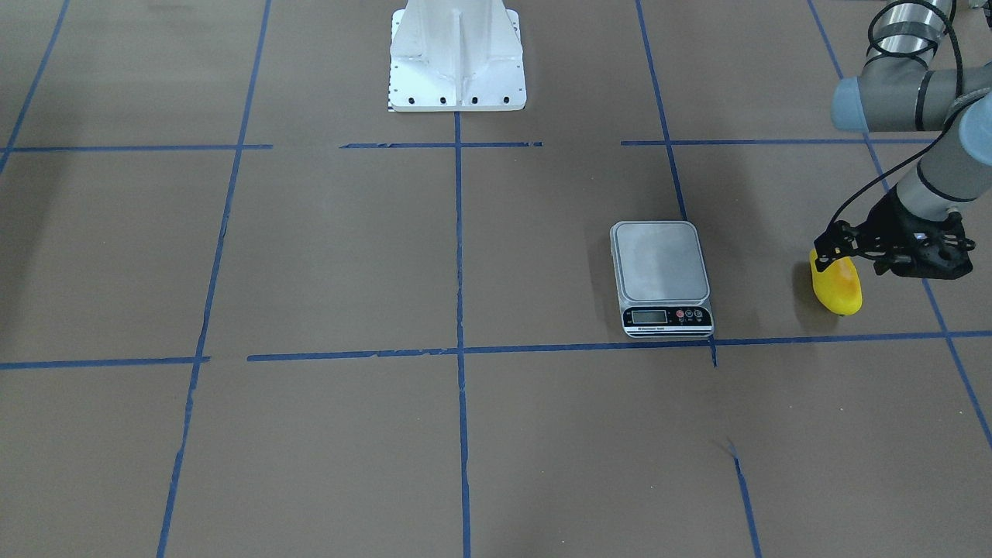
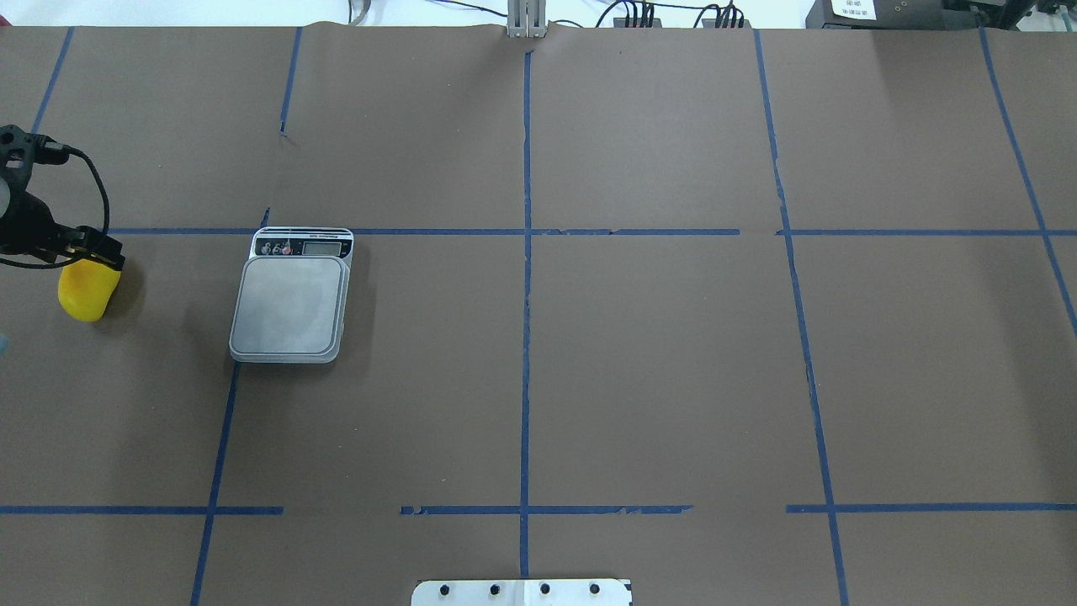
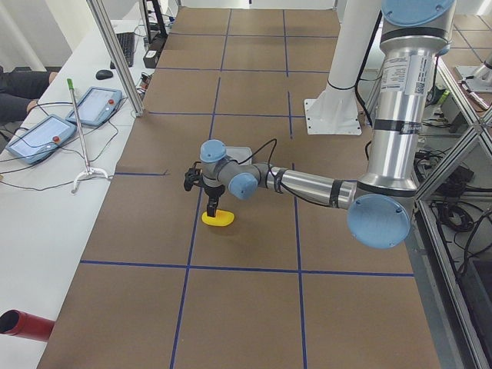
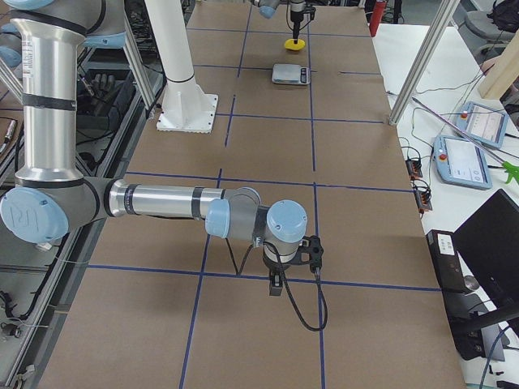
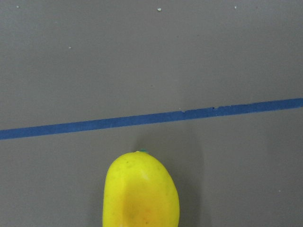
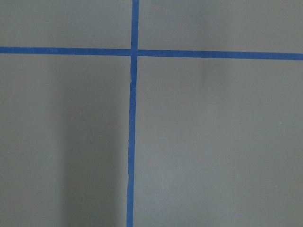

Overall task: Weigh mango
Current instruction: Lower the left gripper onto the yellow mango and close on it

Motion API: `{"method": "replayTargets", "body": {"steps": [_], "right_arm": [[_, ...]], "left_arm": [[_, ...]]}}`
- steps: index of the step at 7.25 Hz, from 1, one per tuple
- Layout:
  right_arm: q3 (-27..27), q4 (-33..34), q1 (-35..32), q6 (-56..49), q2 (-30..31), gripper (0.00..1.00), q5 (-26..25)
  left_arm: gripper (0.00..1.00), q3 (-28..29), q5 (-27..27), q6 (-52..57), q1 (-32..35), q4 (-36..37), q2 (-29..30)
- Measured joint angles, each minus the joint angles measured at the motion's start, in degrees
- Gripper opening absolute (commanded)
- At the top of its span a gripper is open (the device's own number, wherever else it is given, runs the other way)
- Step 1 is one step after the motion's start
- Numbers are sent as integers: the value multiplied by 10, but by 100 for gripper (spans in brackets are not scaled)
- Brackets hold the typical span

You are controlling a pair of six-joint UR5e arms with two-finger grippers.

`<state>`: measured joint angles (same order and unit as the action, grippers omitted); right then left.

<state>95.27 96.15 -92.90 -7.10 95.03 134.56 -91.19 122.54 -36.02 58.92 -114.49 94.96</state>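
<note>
The mango (image 1: 837,285) is bright yellow and lies at the table's far left end in the overhead view (image 2: 84,290), right of the scale in the front view. My left gripper (image 1: 826,249) sits over its end, and its fingers are open above the fruit. The mango is on the paper. The left wrist view shows the mango (image 5: 140,191) at the bottom centre, with no fingers in view. The silver scale (image 1: 659,263) stands empty beside it (image 2: 290,307). My right gripper (image 4: 276,282) shows only in the exterior right view, low over the table; I cannot tell its state.
Brown paper with blue tape lines (image 1: 459,353) covers the table. The white robot base (image 1: 457,58) stands at the robot's side. Control pendants (image 3: 69,115) lie on the side bench. The right wrist view shows only a tape cross (image 6: 134,52).
</note>
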Motion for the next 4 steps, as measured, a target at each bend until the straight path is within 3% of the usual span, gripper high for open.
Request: {"method": "replayTargets", "body": {"steps": [4], "right_arm": [[0, 0, 0, 0, 0, 100, 0]], "left_arm": [[100, 40, -19, 14, -8, -7, -5]]}}
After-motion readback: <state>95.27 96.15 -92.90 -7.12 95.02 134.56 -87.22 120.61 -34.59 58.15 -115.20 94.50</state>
